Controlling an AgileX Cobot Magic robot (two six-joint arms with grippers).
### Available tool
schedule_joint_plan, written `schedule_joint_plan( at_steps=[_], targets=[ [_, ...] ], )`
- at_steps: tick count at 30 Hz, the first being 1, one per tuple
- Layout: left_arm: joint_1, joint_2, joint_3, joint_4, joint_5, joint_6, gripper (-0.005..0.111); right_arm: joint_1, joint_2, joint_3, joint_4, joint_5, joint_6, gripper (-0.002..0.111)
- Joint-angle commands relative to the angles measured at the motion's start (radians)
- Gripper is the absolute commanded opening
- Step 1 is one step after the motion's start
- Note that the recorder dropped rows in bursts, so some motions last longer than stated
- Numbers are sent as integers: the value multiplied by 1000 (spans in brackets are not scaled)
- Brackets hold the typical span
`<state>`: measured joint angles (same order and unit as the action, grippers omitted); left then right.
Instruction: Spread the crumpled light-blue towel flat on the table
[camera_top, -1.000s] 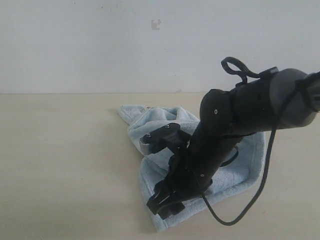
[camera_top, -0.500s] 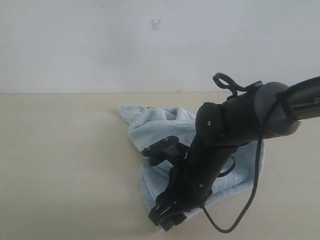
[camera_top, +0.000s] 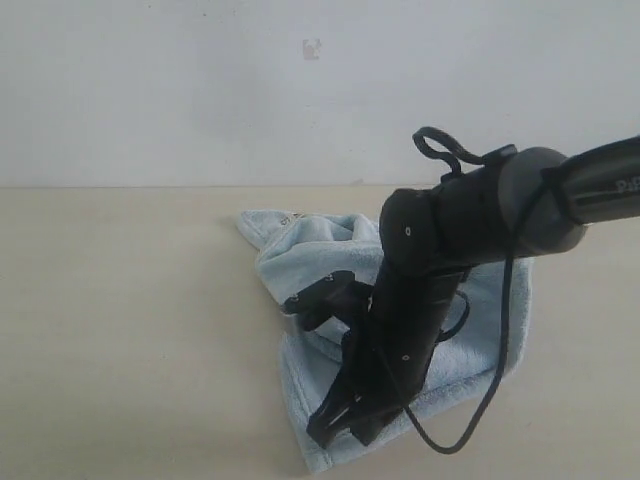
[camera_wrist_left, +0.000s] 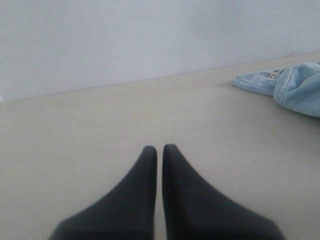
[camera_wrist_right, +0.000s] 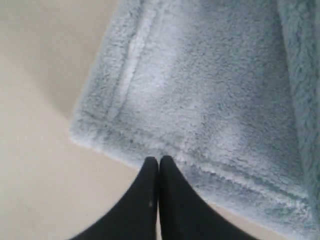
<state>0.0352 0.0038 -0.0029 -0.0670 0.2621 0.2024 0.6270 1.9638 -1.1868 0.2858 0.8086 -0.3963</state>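
Pale-blue fluffy terry towel (camera_wrist_right: 210, 90), likely light and limp, on beige worktop (camera_wrist_right: 35, 175): grip advised at hemmed edge just ahead of clenched, empty right jaws; left jaws likewise clenched.

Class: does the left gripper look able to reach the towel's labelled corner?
Probably yes: only bare table lies between the shut left gripper and the towel; its jaws would need opening.

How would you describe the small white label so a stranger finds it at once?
On the wide beige table lies a crumpled light-blue towel, partly under a black arm. The label sits near the towel's pointed corner closest to the wall; it is the only white patch with dark print on the blue cloth.
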Motion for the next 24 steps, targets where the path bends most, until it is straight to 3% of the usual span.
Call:
schedule_joint_plan(
  at_steps=[1,10,12,18,24],
  targets=[
    [3,-4,3,1,-7,1,4,0,-2,-49,88,127,0,0],
    [3,-4,3,1,-7,1,4,0,0,-49,147,113,-191,0],
    [3,-4,3,1,-7,1,4,0,0,-49,147,113,-202,9],
    [3,-4,3,1,-7,1,4,0,0,-47,159,81,-205,53],
    [3,-4,3,1,-7,1,4,0,26,-47,140,10,-196,57]
  ],
)
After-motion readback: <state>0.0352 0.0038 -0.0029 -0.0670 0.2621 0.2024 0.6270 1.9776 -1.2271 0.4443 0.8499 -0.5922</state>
